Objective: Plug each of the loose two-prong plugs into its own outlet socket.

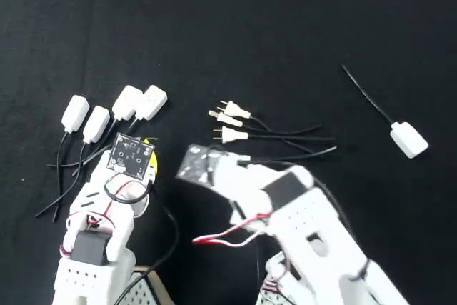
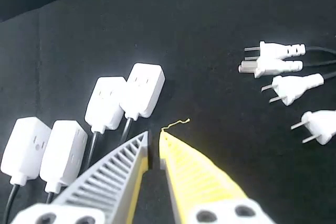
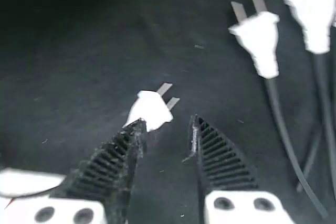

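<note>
We saw the right hand (image 3: pixel 167 129) low over the black bench (image 1: pixel 285 48) with its two dark fingers apart. One white plug (image 3: pixel 149 109) lay at the tip of one finger, its two prongs pointing away from the hand. We could not tell whether the finger touched it.

Beyond it lay three more plugs (image 1: pixel 230 134) close together near the middle of the high view. Their prongs pointed toward the left of the frame, and their thin black cords (image 1: pixel 300 133) trailed off to the right.

The left hand (image 2: pixel 153 139) had its grey and yellow fingers together and held nothing. Just past its tips sat four sockets (image 1: pixel 96 123) in a loose row at the left of the high view, two by two, each on a short black cord.

A fifth socket (image 1: pixel 408 139) lay alone at the right of the frame, well apart from the plugs, its cord running toward the upper middle.
</note>
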Robot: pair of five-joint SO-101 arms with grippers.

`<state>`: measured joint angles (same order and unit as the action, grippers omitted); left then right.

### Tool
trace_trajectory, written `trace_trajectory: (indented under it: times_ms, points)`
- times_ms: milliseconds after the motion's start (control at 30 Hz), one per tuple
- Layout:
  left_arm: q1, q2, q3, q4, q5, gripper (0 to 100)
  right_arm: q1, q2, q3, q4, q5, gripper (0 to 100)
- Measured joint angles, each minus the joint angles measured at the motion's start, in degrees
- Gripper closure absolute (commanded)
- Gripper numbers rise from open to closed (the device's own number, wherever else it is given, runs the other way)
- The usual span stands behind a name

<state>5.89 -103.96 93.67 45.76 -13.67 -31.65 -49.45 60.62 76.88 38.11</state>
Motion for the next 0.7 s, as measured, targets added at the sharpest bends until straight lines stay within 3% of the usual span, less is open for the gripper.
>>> trace_trajectory:
  times_ms: [133,467,700]
  points:
    - [0.0,0.0,0.0,-0.53,0.0,95,-5.19,6.68,-1.23,1.93,0.0,86.0]
    - [-0.26,0.0,0.0,-0.53,-0.09,95,-7.56,15.21,-1.76,3.34,0.97,84.0]
    - [-0.26,0.0,0.0,-0.53,-0.09,95,-7.56,24.0,-1.76,-5.01,-2.11,84.2]
